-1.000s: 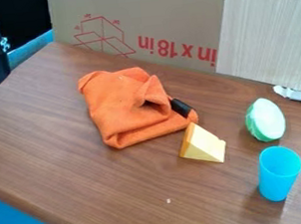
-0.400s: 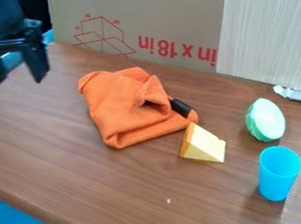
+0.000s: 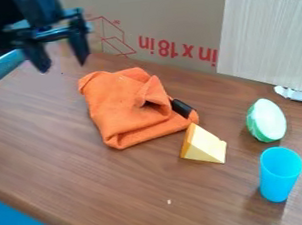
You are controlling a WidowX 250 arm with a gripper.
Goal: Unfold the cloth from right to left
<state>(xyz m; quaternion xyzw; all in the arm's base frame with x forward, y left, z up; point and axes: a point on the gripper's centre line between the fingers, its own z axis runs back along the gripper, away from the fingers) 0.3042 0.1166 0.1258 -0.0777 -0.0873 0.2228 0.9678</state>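
Note:
The gripper [image 3: 63, 66] hangs at the upper left of the view, above the table's back-left part. Its two fingers stand apart with nothing between them. To its lower right, the orange cloth [image 3: 127, 112] lies folded and rumpled on the table, with a raised fold on its right part and a black tag at its right edge. Gripper and cloth are not touching.
A yellow cheese wedge [image 3: 204, 146] lies beside the cloth's lower right corner. Farther right are a green and white toy piece [image 3: 267, 120] and an upright blue cup [image 3: 279, 174]. A cardboard box [image 3: 171, 12] stands along the back edge of the wooden table [image 3: 87, 191].
The gripper has come in from the left edge and moved right, closer to the cloth. The cloth and the other objects have stayed where they were.

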